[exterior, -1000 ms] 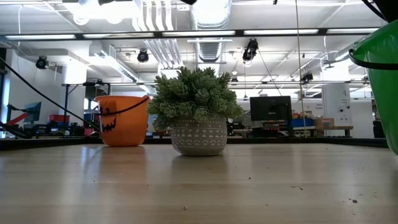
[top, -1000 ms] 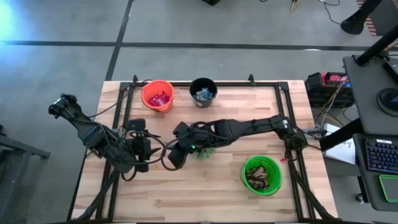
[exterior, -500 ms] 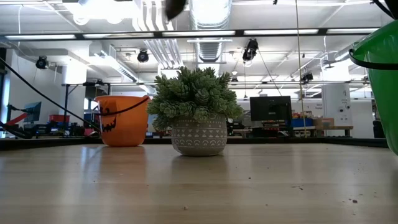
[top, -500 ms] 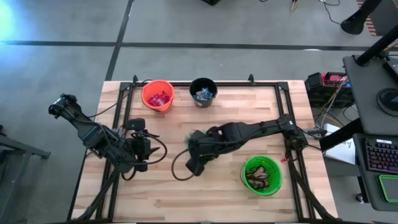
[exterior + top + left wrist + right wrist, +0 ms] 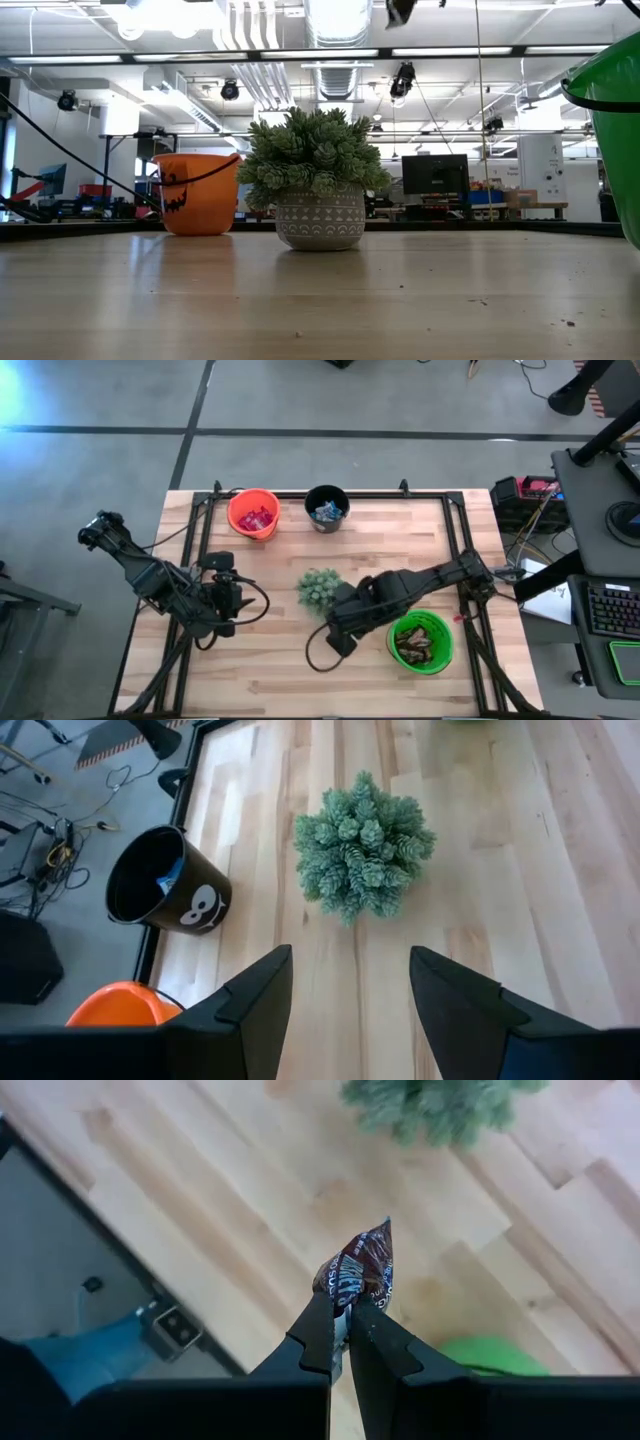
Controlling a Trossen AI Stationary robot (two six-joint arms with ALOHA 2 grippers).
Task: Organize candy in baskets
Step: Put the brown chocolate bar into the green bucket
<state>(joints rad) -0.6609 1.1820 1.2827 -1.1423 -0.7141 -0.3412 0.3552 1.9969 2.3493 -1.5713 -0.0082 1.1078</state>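
Observation:
My right gripper (image 5: 349, 1318) is shut on a dark brown wrapped candy (image 5: 360, 1267) and hangs above the table, between the spiky plant (image 5: 318, 588) and the green basket (image 5: 421, 642), which holds several candies. In the high view this gripper (image 5: 338, 642) hides the candy. The orange basket (image 5: 253, 513) and the black basket (image 5: 327, 507) stand at the far edge, each with candy inside. My left gripper (image 5: 350, 990) waits open above the table's left part, with nothing between its fingers. My right gripper pinches one end of the dark brown candy (image 5: 343, 1294) between its two fingertips (image 5: 320, 1325). The rest of the wrapper sticks out past the tips. The fingers point steeply down, and the candy is lifted clear of the table.
The potted plant (image 5: 318, 180) stands near the table's middle, just to the far left of my right gripper. A black metal frame (image 5: 455, 530) runs along the table's edges. Bare wood lies along the near edge (image 5: 270, 680).
My right gripper has carried the candy toward the table's right and near edges, toward the green basket, and has tipped to point more steeply down. It no longer covers the plant in the high view. It has stayed shut.

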